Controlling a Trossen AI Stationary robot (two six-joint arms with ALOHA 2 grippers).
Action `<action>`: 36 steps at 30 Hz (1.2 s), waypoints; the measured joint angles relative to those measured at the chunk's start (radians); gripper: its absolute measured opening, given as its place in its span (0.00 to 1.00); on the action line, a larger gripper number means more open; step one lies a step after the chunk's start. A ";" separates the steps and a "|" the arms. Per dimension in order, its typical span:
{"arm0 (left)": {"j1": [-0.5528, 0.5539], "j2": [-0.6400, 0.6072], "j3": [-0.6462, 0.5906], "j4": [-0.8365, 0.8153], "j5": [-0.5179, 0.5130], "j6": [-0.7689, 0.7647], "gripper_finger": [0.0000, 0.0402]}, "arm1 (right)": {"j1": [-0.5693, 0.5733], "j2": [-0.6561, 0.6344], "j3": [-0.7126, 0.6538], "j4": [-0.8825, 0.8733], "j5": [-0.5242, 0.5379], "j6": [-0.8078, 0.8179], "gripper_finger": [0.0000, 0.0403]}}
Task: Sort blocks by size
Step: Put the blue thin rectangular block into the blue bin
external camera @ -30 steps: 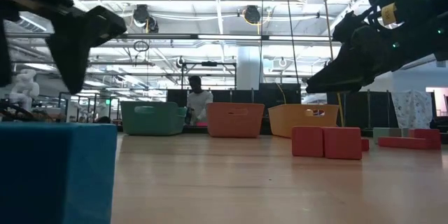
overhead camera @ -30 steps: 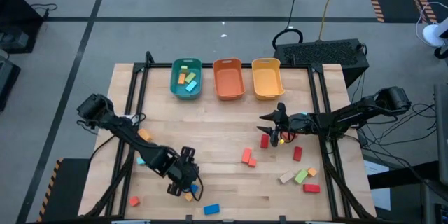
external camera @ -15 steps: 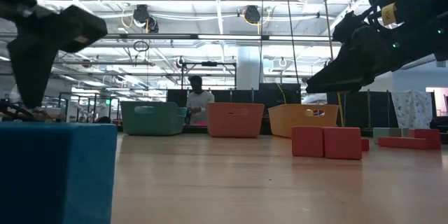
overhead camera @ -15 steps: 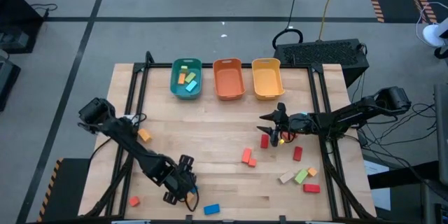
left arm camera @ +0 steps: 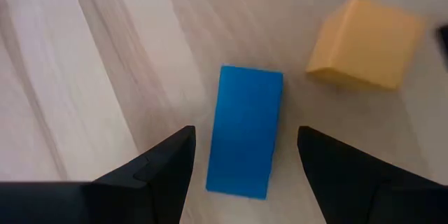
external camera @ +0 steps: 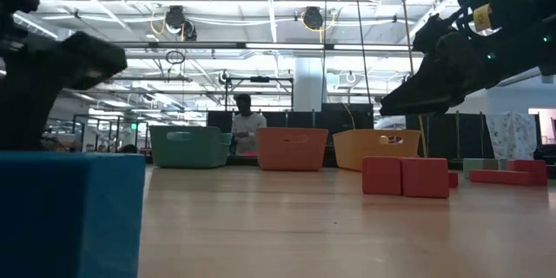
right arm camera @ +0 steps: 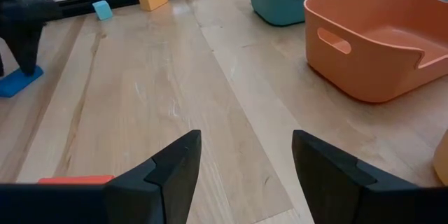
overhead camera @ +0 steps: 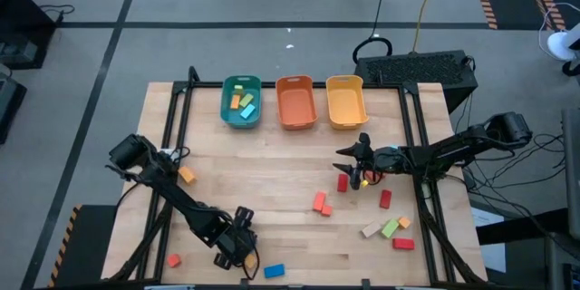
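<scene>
Starting at the table's left, a small red cube sits alone near the front edge, with an orange cube farther back beside the left arm's links. The left gripper hangs low over the front of the table, arm stretched diagonally from its base at the left edge; its wrist view shows both fingers spread wide on either side of a blue bar, clear of it and not gripping, with a yellow-orange cube lying just beside that bar. Another blue block lies close to the front edge, leaving little room beyond it. At the back stand a teal bin holding a few blocks, an orange bin and a yellow bin in a row. Mid-table two orange-red blocks touch each other, with bare wood all around them. The right gripper is held above the table right of centre, arm reaching in from the right edge, fingers wide apart and holding nothing; a red block lies just below it. Farther right are another red block and a cluster of tan, green, orange and red blocks near the right frame rail.
</scene>
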 joint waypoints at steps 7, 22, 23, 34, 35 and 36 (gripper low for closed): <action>-0.007 0.005 -0.003 -0.060 -0.030 -0.003 0.63 | 0.000 0.000 0.000 -0.001 0.000 0.000 0.52; 0.030 0.005 -0.003 -0.002 -0.085 -0.056 0.44 | 0.000 0.000 0.000 0.000 0.000 0.015 0.52; 0.032 0.005 -0.003 0.001 -0.085 -0.056 0.41 | 0.000 0.000 0.000 0.000 0.000 0.015 0.52; 0.114 0.001 0.000 0.014 -0.084 -0.210 0.17 | 0.000 0.000 0.000 0.000 0.000 0.016 0.52; 0.121 0.001 0.000 0.014 -0.079 -0.210 0.16 | 0.000 0.000 0.000 -0.001 0.000 0.016 0.52; 0.127 0.001 0.000 0.013 -0.076 -0.210 0.16 | 0.000 0.000 0.000 -0.001 0.000 0.016 0.52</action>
